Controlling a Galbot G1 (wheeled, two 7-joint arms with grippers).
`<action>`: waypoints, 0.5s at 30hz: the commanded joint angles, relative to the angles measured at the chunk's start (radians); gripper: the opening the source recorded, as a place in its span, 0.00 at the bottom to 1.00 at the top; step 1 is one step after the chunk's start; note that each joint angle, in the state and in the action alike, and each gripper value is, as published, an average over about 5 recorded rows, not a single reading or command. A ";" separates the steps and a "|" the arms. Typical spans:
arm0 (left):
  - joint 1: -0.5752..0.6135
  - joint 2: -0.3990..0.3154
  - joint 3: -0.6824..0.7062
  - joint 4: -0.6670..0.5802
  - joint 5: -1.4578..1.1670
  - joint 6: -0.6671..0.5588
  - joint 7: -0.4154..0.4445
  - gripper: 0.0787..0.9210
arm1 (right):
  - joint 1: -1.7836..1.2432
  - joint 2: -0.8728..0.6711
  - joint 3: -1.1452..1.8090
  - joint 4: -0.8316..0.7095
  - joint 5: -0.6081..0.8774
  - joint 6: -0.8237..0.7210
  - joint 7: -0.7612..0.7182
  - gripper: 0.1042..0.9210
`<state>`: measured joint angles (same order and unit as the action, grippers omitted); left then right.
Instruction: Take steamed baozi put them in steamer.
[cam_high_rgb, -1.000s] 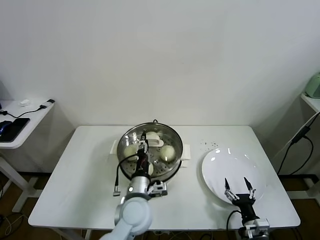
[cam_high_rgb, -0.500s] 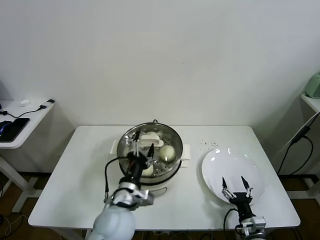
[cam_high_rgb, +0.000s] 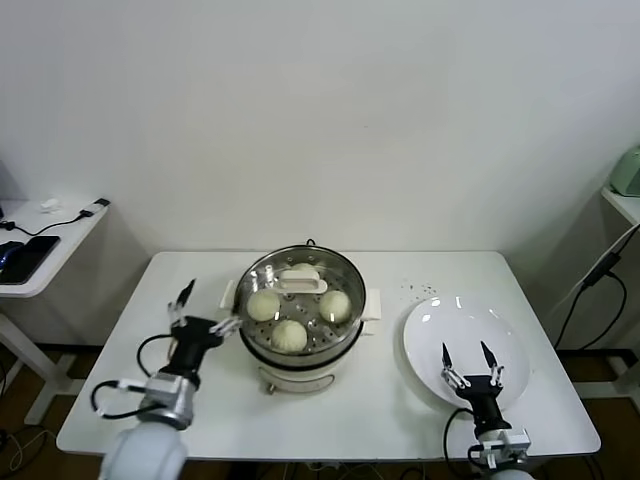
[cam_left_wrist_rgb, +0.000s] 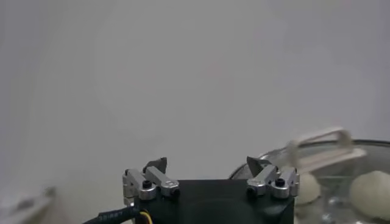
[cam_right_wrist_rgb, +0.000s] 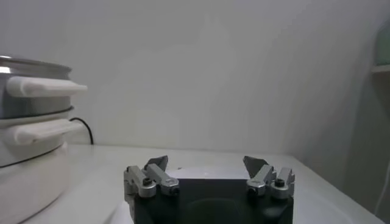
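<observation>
You have the steamer at the table's centre, sitting on its white base with side handles. Inside it lie the baozi: one at 9 o'clock, one at 3 o'clock, one at 6 o'clock, and a fourth at 12 o'clock, partly hidden behind a white handle piece that crosses the basket's far side.

Your left gripper hangs over bare table at 9 o'clock from the steamer, just outside its rim, fingers spread apart and holding nothing. Its cable loops down toward the table's near edge. In the left wrist view the same gripper stands wide, with the steamer rim and two buns off to one side.

Your right gripper hovers over the near part of the white plate, at 3 o'clock from the steamer, fingers apart and empty. A dark speckle patch marks the table between steamer and plate. A side desk with a phone stands well apart on the left.
</observation>
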<state>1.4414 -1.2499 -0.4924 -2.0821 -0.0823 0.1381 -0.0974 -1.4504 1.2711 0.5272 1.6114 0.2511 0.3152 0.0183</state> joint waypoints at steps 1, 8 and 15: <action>0.087 0.035 -0.195 0.286 -0.416 -0.285 -0.003 0.88 | 0.004 0.008 0.000 0.002 0.011 0.047 0.002 0.88; 0.088 0.021 -0.151 0.418 -0.344 -0.408 0.010 0.88 | 0.003 0.013 0.005 -0.008 0.019 0.044 0.004 0.88; 0.091 0.015 -0.117 0.453 -0.293 -0.458 0.027 0.88 | 0.006 0.014 0.006 -0.021 0.033 0.038 0.004 0.88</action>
<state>1.5095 -1.2392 -0.6012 -1.7784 -0.3551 -0.1643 -0.0829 -1.4453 1.2833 0.5339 1.5957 0.2712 0.3452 0.0215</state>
